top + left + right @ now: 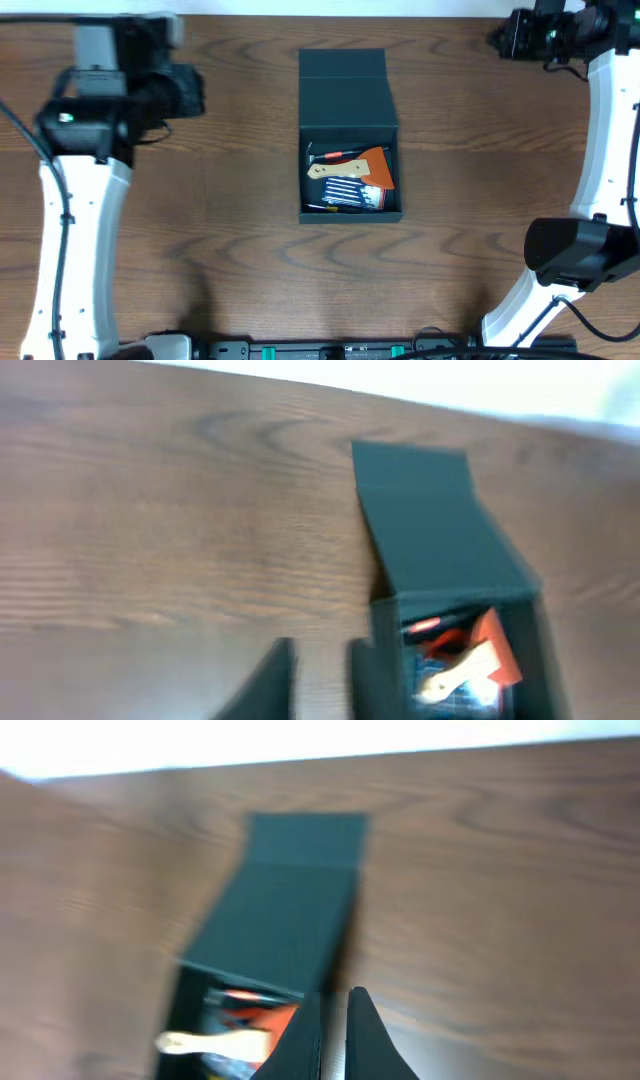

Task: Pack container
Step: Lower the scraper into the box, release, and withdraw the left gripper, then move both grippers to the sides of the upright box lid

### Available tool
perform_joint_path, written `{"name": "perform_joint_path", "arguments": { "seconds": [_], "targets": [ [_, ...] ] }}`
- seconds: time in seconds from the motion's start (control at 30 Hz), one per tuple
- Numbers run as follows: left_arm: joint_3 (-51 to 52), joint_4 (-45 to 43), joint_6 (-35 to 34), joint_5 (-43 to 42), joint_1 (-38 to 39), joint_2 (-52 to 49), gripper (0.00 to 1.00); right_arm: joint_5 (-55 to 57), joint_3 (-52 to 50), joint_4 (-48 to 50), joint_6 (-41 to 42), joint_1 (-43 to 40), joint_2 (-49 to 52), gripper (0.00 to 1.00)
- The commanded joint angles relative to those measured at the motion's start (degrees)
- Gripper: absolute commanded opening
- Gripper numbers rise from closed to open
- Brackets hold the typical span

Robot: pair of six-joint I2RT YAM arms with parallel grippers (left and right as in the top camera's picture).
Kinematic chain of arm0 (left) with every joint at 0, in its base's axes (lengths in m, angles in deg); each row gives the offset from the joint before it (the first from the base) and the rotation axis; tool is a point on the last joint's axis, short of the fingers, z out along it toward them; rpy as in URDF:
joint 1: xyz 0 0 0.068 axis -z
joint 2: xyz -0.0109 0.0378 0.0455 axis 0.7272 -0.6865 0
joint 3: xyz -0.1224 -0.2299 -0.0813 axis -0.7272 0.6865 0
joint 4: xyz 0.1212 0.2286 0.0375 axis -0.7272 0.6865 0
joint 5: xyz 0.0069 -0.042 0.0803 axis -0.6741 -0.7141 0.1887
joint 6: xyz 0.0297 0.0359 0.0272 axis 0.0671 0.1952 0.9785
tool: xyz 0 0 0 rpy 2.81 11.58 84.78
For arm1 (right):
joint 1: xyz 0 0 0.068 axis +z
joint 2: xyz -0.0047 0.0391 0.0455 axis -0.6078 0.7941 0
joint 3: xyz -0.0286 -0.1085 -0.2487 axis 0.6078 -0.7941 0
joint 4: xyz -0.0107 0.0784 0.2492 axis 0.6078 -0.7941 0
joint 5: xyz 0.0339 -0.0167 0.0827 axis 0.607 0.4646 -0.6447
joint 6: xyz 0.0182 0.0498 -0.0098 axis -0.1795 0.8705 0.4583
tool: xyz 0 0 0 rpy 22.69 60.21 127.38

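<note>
Your teal-green container (350, 216) sits mid-way on the surface (220, 220), flap lid (345, 90) folded back, hand tools (350, 175) inside. Your left fingers (268, 685) are nearly closed and your right fingers (372, 1038) are pressed together, apart from it.

container (440, 540) blurred, cut off by bottom edge in both wrist views, tools (350, 178) inside too small to name
</note>
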Motion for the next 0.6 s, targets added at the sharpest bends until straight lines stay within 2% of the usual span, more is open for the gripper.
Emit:
{"name": "perform_joint_path", "arguments": {
  "seconds": [0.0, 0.17, 0.33, 0.47, 0.57],
  "targets": [
    [-0.26, -0.46, -11.54, -12.87, -3.85, -2.71, 0.06, -14.25, 0.63, 0.42, 5.84, 0.37, -0.33, 0.01],
    [-0.24, -3.69, -13.68, -21.57, -6.03, -7.80, 0.06, -21.14, -0.39, 2.78, 9.60, 0.37, -0.26, 0.01],
    [-0.24, -11.47, -13.64, -35.71, -6.08, -15.43, 0.06, -25.44, -0.81, 3.65, 10.54, 0.37, 2.16, 0.01],
    [-0.24, -17.09, -13.66, -42.88, -6.25, -22.84, 0.06, -28.79, -0.81, 3.82, 12.00, 0.39, 7.78, 0.01],
    [-0.26, -19.15, -13.84, -45.20, -6.25, -28.06, 0.06, -28.92, -0.81, 3.80, 11.96, 0.39, 13.16, 0.01]
  ]
}}
